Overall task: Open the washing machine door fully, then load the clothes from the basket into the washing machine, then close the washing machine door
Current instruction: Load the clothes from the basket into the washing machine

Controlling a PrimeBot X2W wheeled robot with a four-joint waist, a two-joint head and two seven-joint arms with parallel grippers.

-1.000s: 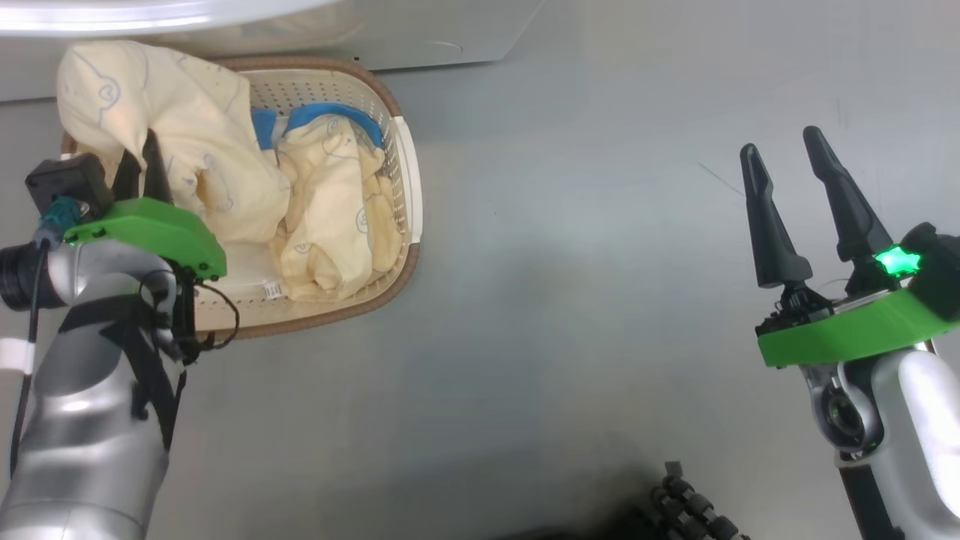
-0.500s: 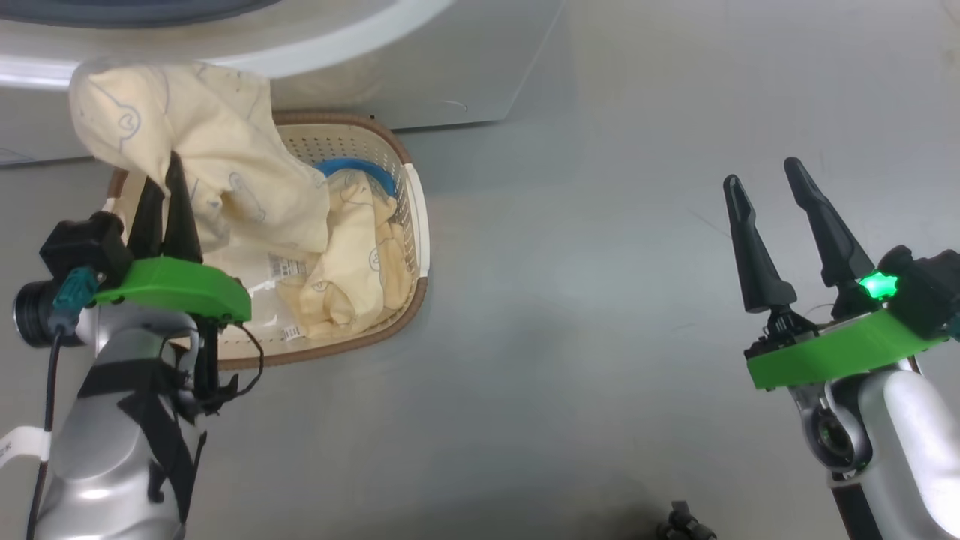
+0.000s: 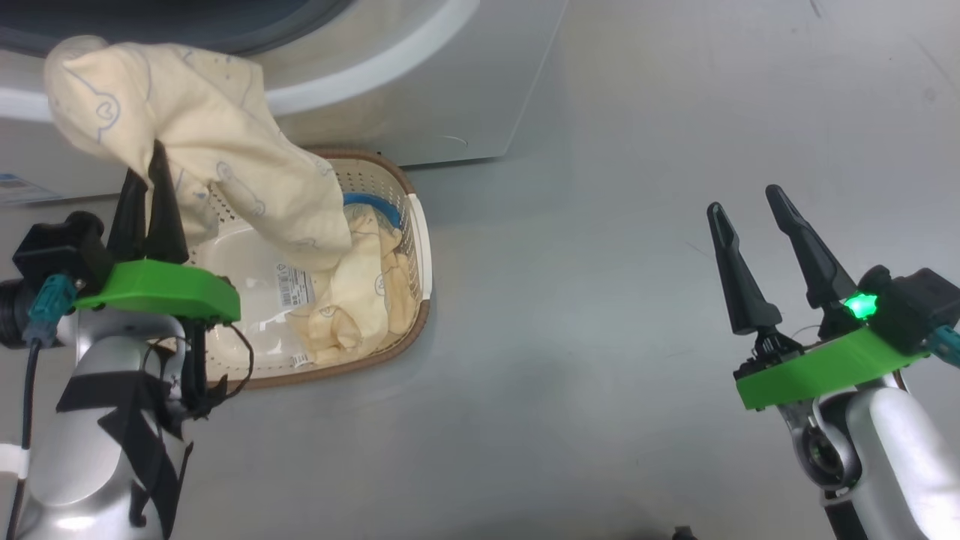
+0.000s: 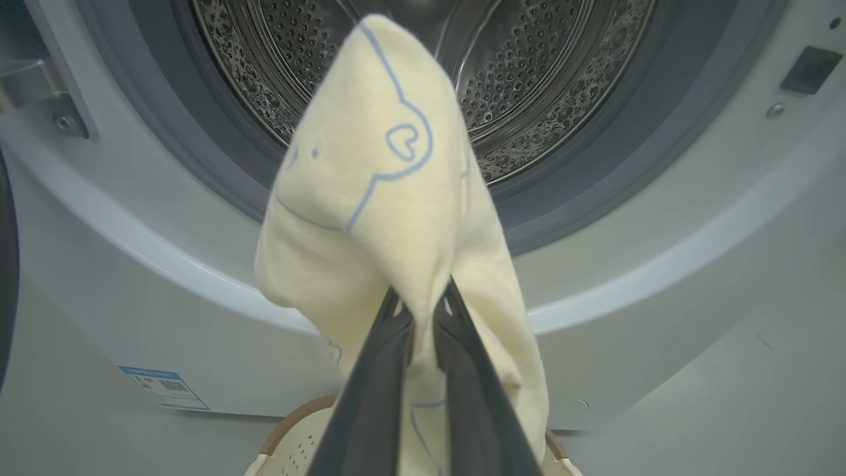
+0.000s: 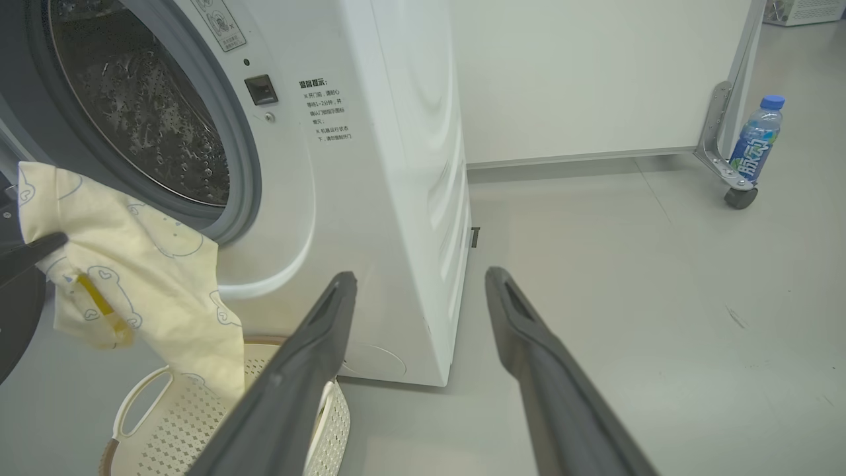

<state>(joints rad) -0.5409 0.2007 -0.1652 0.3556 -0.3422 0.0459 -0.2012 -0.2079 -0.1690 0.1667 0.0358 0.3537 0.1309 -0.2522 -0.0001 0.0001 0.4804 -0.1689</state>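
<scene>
My left gripper point(image 3: 146, 161) is shut on a cream-yellow garment point(image 3: 217, 165) with blue bear outlines. It holds the garment up above the basket point(image 3: 416, 247), its lower end trailing into the basket. In the left wrist view the garment point(image 4: 370, 198) hangs from the closed fingers in front of the washing machine point(image 4: 661, 277) and its open steel drum point(image 4: 529, 66). A dark sliver of the washing machine door point(image 4: 5, 277) shows at the far left beside its hinge point(image 4: 39, 99). More clothes point(image 3: 367, 300) lie in the basket. My right gripper point(image 3: 742, 199) stands open over bare floor.
The grey floor point(image 3: 600, 337) spreads between the basket and my right arm. In the right wrist view a blue-capped bottle point(image 5: 757, 142) stands by a caster wheel point(image 5: 739, 197) at the far right, with a white wall behind. The washer's right side point(image 5: 410, 198) faces that floor.
My left gripper has lifted the garment higher out of the basket, toward the washer's opening, baring the basket's base and label. The head camera has tilted up. The right gripper stays open.
</scene>
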